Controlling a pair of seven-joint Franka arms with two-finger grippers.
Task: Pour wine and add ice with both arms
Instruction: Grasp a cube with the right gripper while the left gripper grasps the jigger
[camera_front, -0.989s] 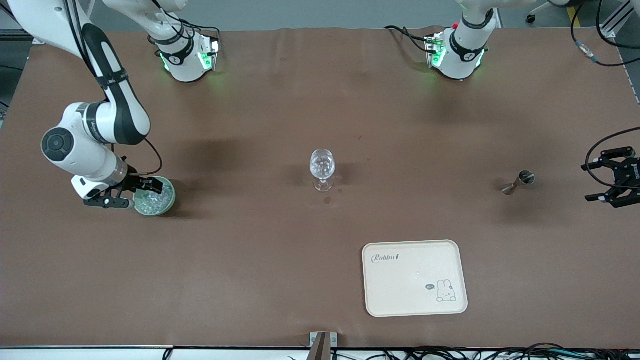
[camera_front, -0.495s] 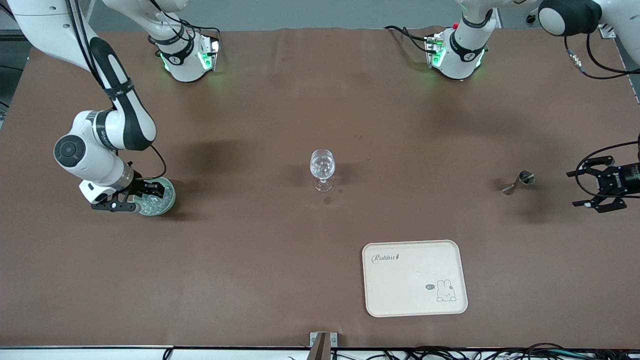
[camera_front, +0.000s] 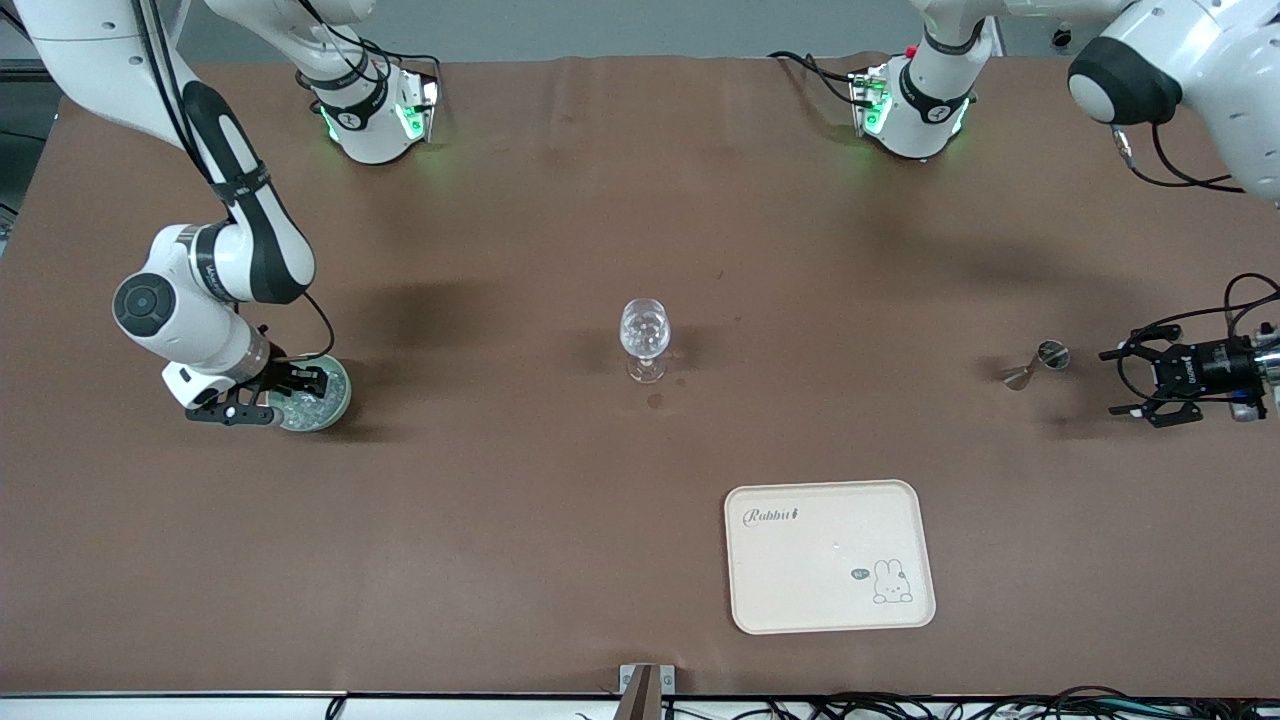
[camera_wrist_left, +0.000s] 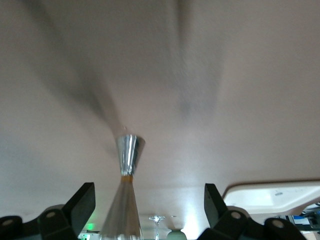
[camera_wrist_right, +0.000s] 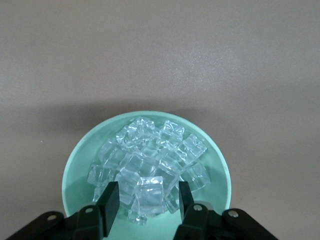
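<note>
The ice is a heap of clear cubes in a pale green bowl, which sits toward the right arm's end of the table. My right gripper is open and low in the bowl, its fingers on either side of one cube with gaps; it also shows in the front view. A stemmed glass stands mid-table with clear chunks in it. A steel jigger stands toward the left arm's end. My left gripper is open, level with the jigger, just short of it.
A cream tray with a rabbit print lies nearer the front camera than the glass; it also shows in the left wrist view. Small wet spots mark the cloth by the glass's foot.
My left gripper has moved in from the table's end toward the jigger and come down. My right gripper has sunk slightly lower into the bowl.
</note>
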